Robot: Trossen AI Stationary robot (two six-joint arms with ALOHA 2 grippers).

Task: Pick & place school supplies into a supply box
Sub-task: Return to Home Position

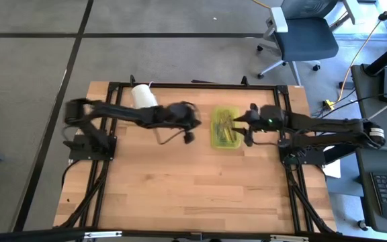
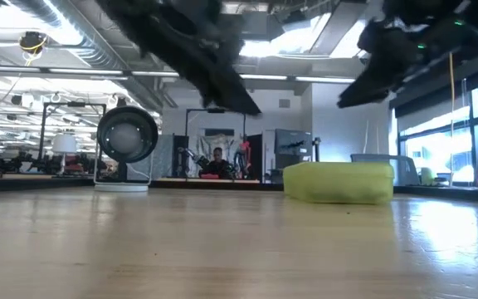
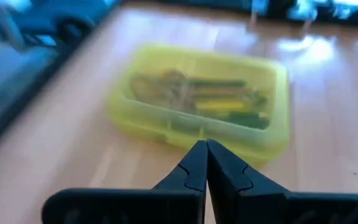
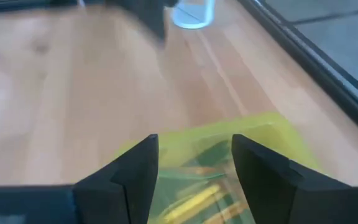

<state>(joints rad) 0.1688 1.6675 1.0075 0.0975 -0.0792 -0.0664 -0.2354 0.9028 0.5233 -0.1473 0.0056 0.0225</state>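
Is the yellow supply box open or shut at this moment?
Shut. The supply box lies as one flat block on the table, pens showing through its translucent lid; left gripper and right gripper hover off it.

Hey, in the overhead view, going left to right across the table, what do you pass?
First the white cylinder → the shut left hand → the closed yellow-green supply box → the open right hand.

No lettering comes through anywhere: no label reads on the supply box [image 3: 197,62], none on the table [image 1: 180,181], none in the room behind.
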